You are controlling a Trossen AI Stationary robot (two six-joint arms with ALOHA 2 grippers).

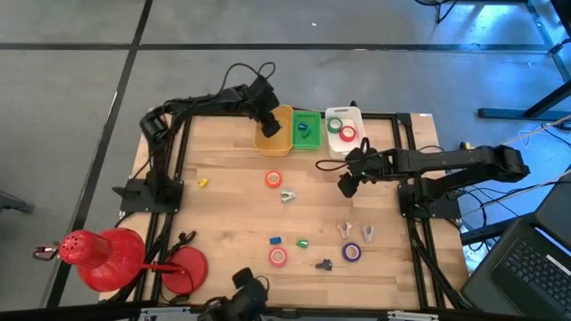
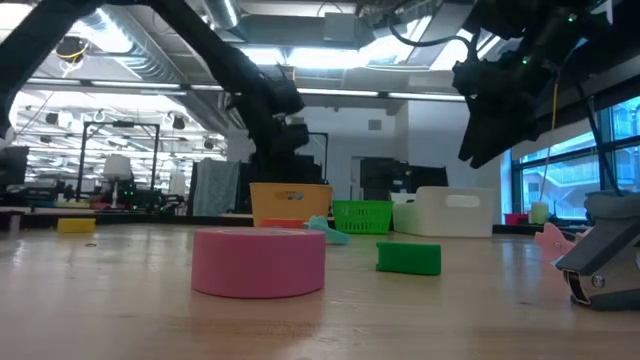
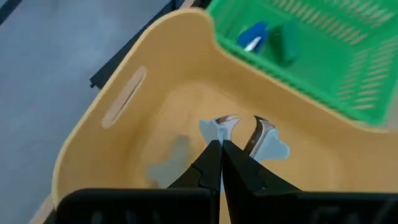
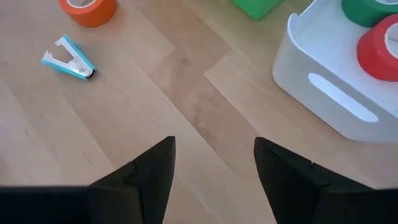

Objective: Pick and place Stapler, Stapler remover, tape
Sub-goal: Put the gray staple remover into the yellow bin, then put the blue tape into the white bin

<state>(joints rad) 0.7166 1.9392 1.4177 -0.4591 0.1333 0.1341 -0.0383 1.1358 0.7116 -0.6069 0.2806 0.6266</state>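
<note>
From above: left gripper [image 1: 270,127] over the yellow bin [image 1: 275,134] at the far edge, beside the green basket [image 1: 306,130] and white bin [image 1: 343,131]; right gripper [image 1: 346,185] above bare table, near the white bin. Left wrist: fingers pinched on a pale-blue stapler remover [image 3: 219,130] inside the yellow bin. Right wrist: jaws wide, empty; another stapler remover [image 4: 68,58] and an orange tape roll [image 4: 87,9] lying ahead on the wood.

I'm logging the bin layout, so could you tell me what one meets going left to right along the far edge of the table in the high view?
Left gripper over the yellow bin → green basket holding small staplers → white bin holding green and red tape rolls.
</note>
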